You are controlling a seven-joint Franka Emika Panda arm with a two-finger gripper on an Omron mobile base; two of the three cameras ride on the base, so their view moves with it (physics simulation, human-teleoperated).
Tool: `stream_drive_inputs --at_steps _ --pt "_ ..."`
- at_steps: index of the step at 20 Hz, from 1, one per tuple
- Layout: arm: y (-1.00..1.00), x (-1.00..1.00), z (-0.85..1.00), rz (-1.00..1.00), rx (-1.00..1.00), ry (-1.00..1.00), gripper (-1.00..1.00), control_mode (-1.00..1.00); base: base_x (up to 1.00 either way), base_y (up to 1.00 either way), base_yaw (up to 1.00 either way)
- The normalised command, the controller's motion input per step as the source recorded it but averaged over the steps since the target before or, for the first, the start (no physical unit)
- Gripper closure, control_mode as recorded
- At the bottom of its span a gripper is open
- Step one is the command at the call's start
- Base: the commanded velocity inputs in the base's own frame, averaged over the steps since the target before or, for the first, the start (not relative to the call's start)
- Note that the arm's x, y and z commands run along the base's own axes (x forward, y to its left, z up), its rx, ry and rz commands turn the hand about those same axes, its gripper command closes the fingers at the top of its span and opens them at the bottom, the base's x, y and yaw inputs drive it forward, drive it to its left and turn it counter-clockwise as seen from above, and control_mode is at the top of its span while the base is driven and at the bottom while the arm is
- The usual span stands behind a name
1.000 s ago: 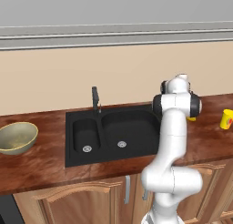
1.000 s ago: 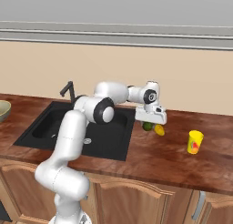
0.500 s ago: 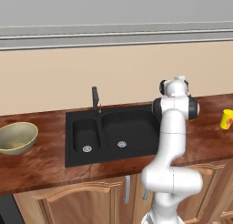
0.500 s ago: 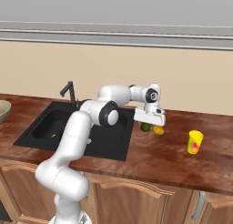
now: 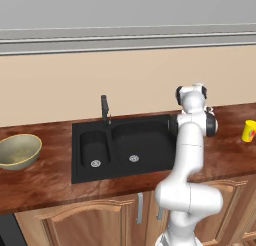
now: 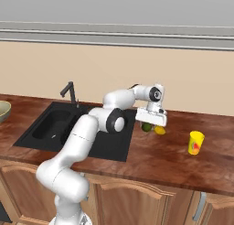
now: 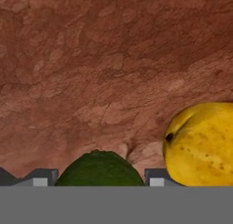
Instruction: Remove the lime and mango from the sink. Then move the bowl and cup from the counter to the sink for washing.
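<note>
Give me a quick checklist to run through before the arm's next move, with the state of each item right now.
1. Lime out of the sink: ok, it is over the counter beside the mango.
2. Mango out of the sink: ok, on the counter.
3. Lime released: cannot tell; in the hand view it sits between the fingers.
4. Gripper clear of the mango: cannot tell, they are close.
5. Bowl in the sink: not ok, on the counter.
6. Cup in the sink: not ok, on the counter.
</note>
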Motion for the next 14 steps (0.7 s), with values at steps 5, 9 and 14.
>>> stream_drive_inputs --at_steps 5,9,14 --pt "-0.10 -0.18 -0.03 0.00 0.02 0.00 -1.00 -1.00 0.00 0.00 0.00" --pt "-0.07 -0.27 -0.01 0.00 0.03 0.00 -1.00 -1.00 0.00 0.00 0.00" --pt "0.00 -0.36 0.00 0.00 0.06 -0.02 -1.00 -1.00 0.00 0.00 0.00"
